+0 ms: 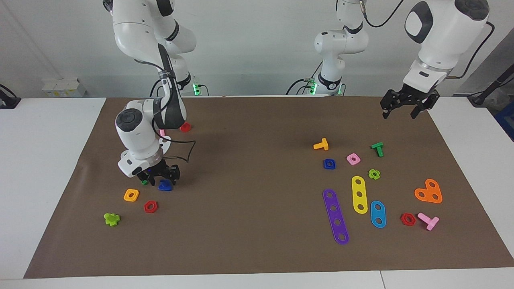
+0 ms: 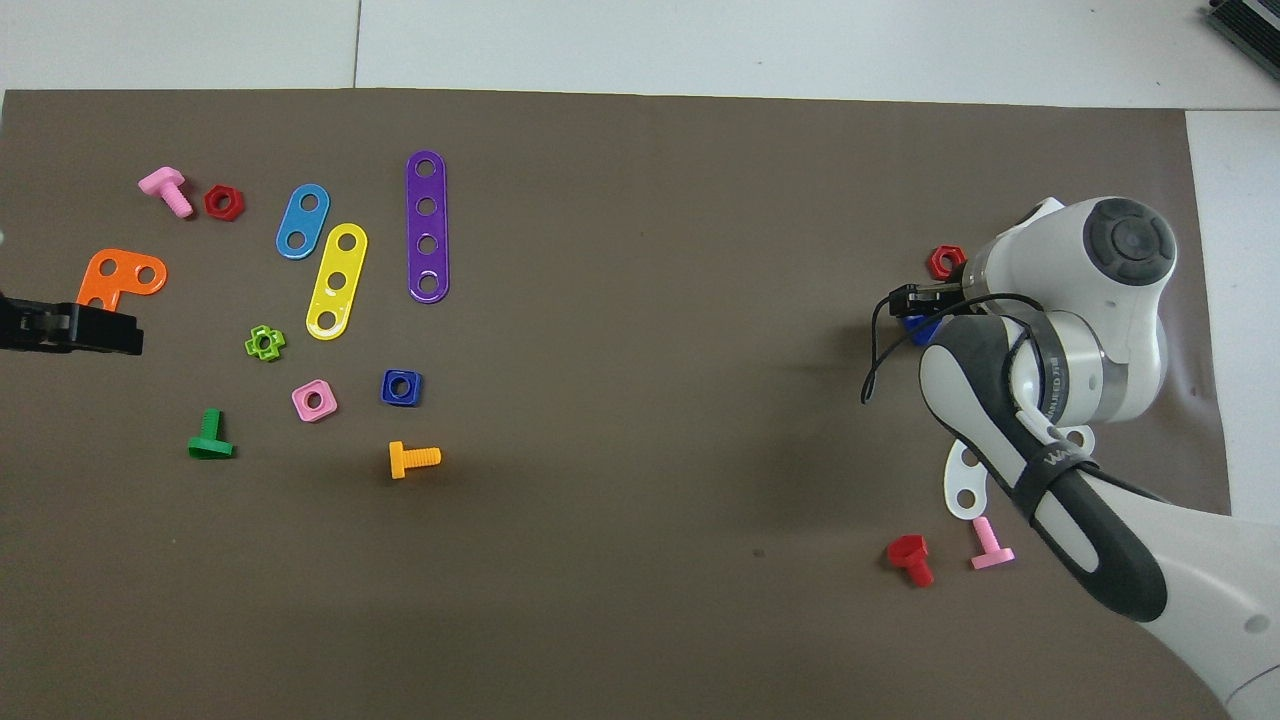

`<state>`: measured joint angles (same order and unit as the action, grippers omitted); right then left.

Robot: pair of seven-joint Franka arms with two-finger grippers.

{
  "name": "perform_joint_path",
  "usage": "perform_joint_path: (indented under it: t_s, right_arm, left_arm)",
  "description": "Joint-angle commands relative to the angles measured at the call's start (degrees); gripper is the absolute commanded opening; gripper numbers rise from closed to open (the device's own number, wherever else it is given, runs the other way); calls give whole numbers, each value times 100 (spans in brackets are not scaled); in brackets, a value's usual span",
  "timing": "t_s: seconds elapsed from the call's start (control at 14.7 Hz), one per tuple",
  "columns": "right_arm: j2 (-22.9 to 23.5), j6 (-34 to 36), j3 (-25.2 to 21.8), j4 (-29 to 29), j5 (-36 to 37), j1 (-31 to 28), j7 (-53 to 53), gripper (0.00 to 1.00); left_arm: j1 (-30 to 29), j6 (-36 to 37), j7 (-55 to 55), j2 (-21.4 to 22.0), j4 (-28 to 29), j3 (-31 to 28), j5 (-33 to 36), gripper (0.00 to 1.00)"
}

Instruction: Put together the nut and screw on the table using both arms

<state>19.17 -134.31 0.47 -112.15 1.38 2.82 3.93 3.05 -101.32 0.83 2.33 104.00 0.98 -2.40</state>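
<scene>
- The screw is sitting on the mat at about 9 o'clock from the mat's middle in the facing view, toward the right arm's end of the table.
- The right hand is sitting low, right over the screw. It's still mostly open, not yet pinching; I can't tell from here whether it's already closing.
- The nut is lying flat, hole up, at roughly 3 o'clock from the mat's middle, well apart from the screw.
- The left hand is hanging wide and empty over the mat's edge at about 2 o'clock, already moving in.
- Handling guess: both parts are looking like light, stiff, smooth toy plastic. So you're not risking breakage, but a skewed pinch could be squirting them sideways.
- I'd be grabbing the screw across its wide flat head, leaving the stubby shaft free for threading.
- For the nut, you're wanting two flat sides, not the rounded corners, and nothing covering the hole.
- The mat is looking flat and matte, so sliding shouldn't be bad.
- Room is tight round the screw: a green triangle nut is sitting at its 9 o'clock and a red hex nut at 7 o'clock.
- The nut is having a pink square nut near its 2 o'clock.
</scene>
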Motion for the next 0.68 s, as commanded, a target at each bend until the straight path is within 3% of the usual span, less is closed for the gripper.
perform_joint_path:
  t_s: [0.0, 0.07, 0.34, 0.61]
  right_arm:
    - [-98, -148, 6, -132, -130, -45, -330, 26]
    - [-98, -148, 6, -114, -130, -53, -383, 2]
    - [-203, -140, 32, -44, -121, -10, -419, 0]
    - [-335, -52, 67, -9, -121, 595, 518, 0]
  left_arm:
    - [326, -501, -423, -513, 76, -80, -182, 98]
    - [397, -781, -678, -645, 190, -80, -182, 98]
    - [661, -2337, -733, -690, 1279, -72, -173, 95]
    - [1039, -2963, -707, -1339, 1483, -80, -164, 93]
